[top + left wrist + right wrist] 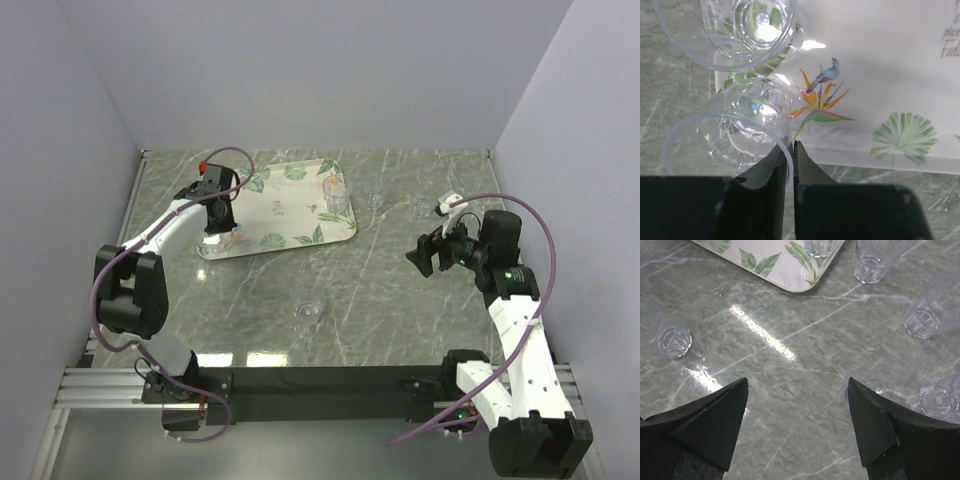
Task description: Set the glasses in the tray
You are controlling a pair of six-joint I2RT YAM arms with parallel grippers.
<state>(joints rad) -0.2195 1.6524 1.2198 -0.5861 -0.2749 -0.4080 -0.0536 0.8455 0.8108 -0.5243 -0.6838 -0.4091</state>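
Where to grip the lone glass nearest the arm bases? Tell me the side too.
Its rim wall, from straight above: the glass stands upright, mouth open, nothing beside it, so one finger can likely slip inside, one outside.

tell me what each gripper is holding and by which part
The left gripper pinches a clear glass by its rim, at the edge of the tray. The right gripper is open, holding nothing.

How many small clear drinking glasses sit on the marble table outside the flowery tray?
5: one clear glass alone mid-table, another glass by the white leaf-print tray, three more glasses near the right gripper. Others may be hidden.
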